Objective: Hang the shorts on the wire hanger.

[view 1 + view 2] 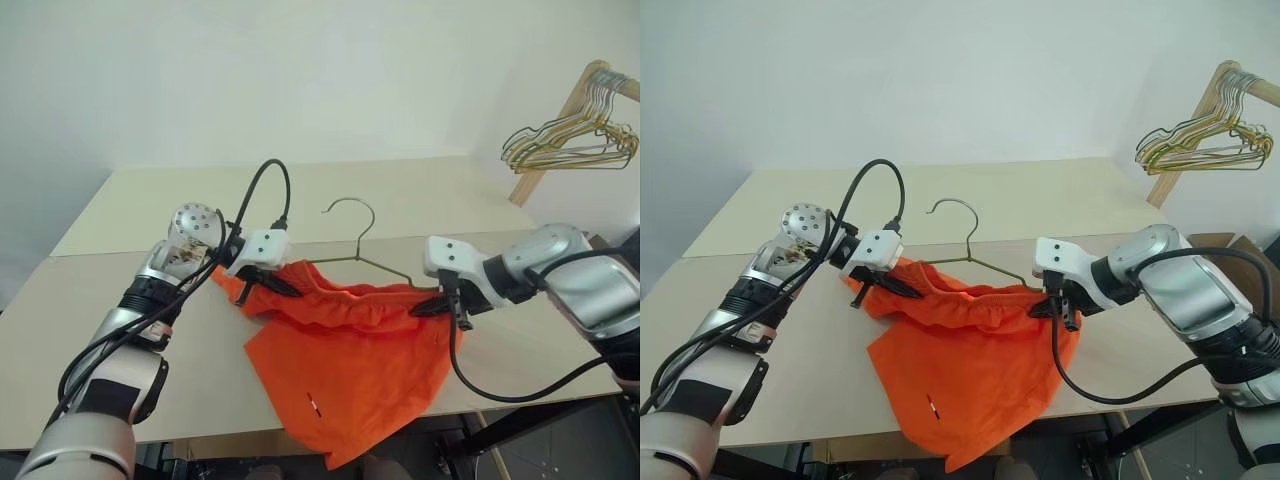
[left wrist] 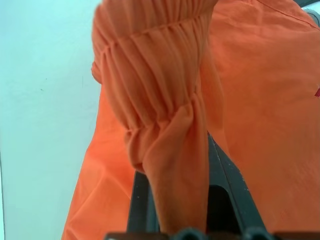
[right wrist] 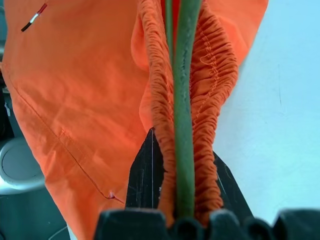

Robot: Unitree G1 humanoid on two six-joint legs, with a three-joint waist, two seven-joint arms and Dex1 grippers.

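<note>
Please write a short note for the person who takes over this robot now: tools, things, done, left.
Left tool: shut on the shorts' waistband at one end.
Right tool: shut on the waistband's other end together with the hanger wire.
Shorts are held up over the table, legs hanging past its near edge. Hanger hook stands above the waistband.
Done: both ends gripped.
Left: likely settle the shorts on the hanger, then release.

A bare test room: plain white walls, pale tables (image 1: 330,200), a hanger rack (image 1: 575,130).

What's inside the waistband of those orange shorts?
The wire hanger runs inside the shorts' gathered waistband; its hook and parts of both sloping sides stick out above. The rest of its triangle is covered by fabric.
</note>
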